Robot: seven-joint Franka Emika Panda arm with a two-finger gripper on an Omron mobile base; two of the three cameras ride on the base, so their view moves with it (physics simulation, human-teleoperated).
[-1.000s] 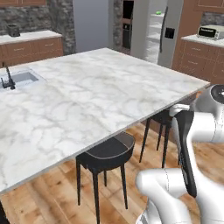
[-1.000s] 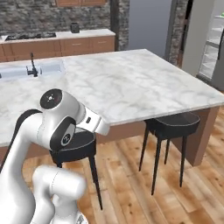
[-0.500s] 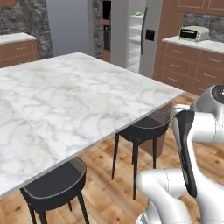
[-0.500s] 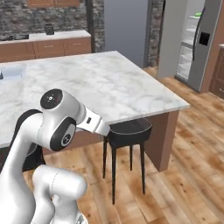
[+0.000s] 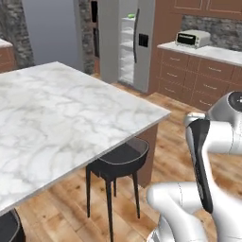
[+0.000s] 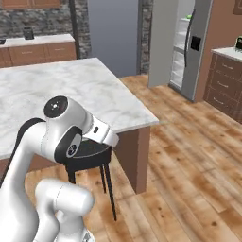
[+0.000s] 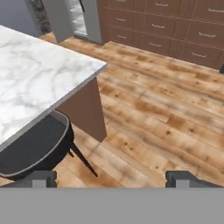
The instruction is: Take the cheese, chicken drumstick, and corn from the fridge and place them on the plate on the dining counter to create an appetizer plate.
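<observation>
So compared to a second ago the whole picture has slid: that's the base driving and swinging round, not the kitchen rearranging itself. The sink end of the island is gone from sight and the corner of the dining tabletop (image 5: 94, 118) now sits in front, with the fridge (image 5: 124, 45) slightly closer and more central than it was.

The fridge stands across the wood floor (image 6: 189, 156), door swung open, pale shelves showing inside. There's a tiny green speck up on a top shelf (image 6: 188, 17) in the right base view, could be the corn, but honestly it's too small to call. Cheese and drumstick I can't pick out at this range. No plate on the stretch of marble that the cameras cover either, so it must be further along.

Progress-wise: basically nothing done. No food has left the fridge as far as I can see, all three items remain to be fetched and plated. I'd say this is just the approach drive.

The pincer (image 7: 112, 177) is spread wide and empty, aimed down at the floor past the tabletop corner, with a black stool (image 7: 33, 146) tucked underneath. A toaster oven (image 5: 191, 38) sits on the brown cabinets (image 5: 198, 85) off to the side.
</observation>
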